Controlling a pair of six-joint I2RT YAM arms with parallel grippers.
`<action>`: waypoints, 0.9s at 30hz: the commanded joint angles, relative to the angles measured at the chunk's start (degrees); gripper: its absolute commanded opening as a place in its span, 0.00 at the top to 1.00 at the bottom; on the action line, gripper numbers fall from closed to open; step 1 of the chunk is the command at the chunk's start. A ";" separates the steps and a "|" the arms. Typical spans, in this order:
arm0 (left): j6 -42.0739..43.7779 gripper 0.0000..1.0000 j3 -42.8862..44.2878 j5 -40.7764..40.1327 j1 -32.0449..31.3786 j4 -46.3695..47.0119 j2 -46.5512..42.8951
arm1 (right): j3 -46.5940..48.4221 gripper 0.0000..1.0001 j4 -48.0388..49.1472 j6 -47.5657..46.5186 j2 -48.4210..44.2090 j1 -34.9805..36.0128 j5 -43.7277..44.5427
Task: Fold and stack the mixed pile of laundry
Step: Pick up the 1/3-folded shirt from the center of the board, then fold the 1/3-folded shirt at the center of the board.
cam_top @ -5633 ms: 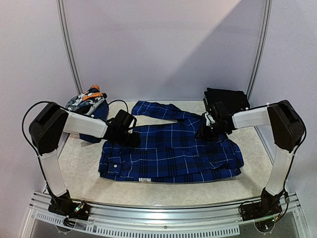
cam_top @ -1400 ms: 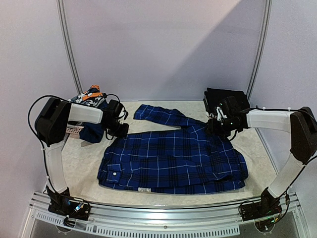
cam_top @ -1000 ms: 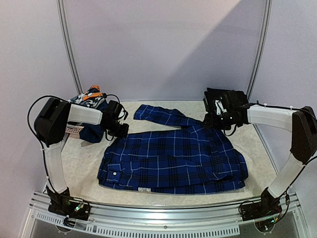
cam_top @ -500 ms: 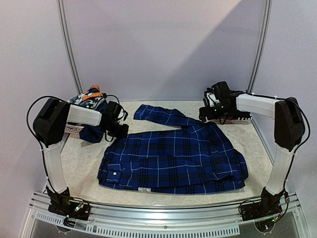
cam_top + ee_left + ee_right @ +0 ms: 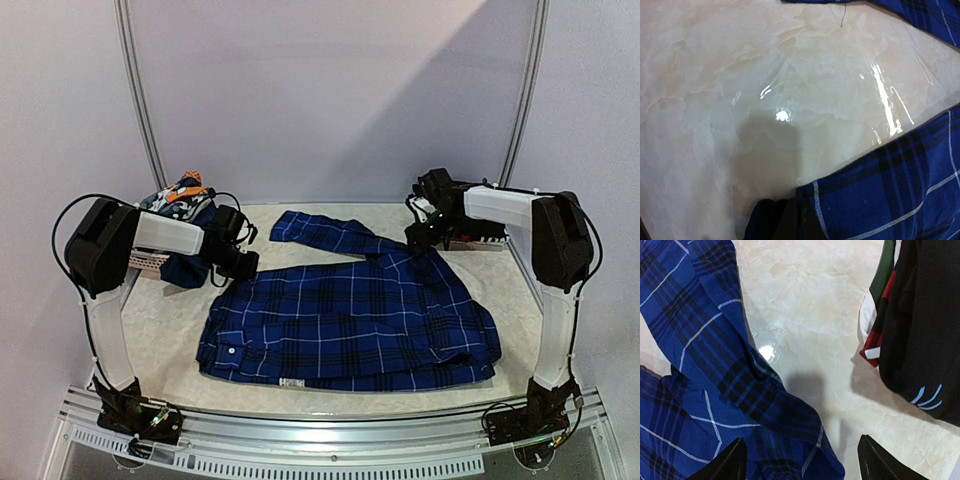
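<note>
The blue plaid shirt (image 5: 345,315) lies spread flat mid-table, one sleeve (image 5: 315,228) trailing toward the back. My left gripper (image 5: 245,262) is at its back left corner, shut on the cloth edge (image 5: 812,200); the dark fingers (image 5: 795,227) meet at the bottom of the left wrist view. My right gripper (image 5: 420,236) hovers open over the shirt's back right corner (image 5: 790,435), with nothing between the fingertips (image 5: 732,460). More of the laundry pile, grey, white and orange (image 5: 180,193), sits at the back left.
A folded black garment (image 5: 930,315) with a red, green and white piece (image 5: 877,335) under it lies at the back right, close to my right gripper. A pale lattice basket (image 5: 148,261) sits under the left pile. Bare marble tabletop (image 5: 765,75) shows between shirt and sleeve.
The right arm swung back toward the far right corner, its gripper shifting slightly right over the shirt's back right corner and its jaws opening wider. The left arm moved back and left, and the shirt shifted toward the front.
</note>
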 commanded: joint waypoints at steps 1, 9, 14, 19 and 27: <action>0.03 1.00 -1.29 0.67 0.42 -1.28 -0.68 | 3.55 0.23 -3.26 -3.14 3.36 -0.21 0.75; 0.11 1.00 -1.22 0.58 0.42 -1.28 -0.49 | 5.83 0.29 -5.41 -4.77 6.45 -0.21 -0.62; 0.05 1.00 -1.21 0.66 0.38 -1.18 -0.40 | 7.03 0.33 -5.11 -4.90 7.77 -0.21 0.33; 0.05 1.00 -1.29 0.66 0.42 -1.04 -0.34 | 7.72 0.45 -4.22 -4.66 8.72 -0.21 1.66; -0.08 1.00 -1.03 0.84 0.42 -0.49 0.48 | 8.36 0.75 -3.38 -4.38 9.11 -0.21 1.73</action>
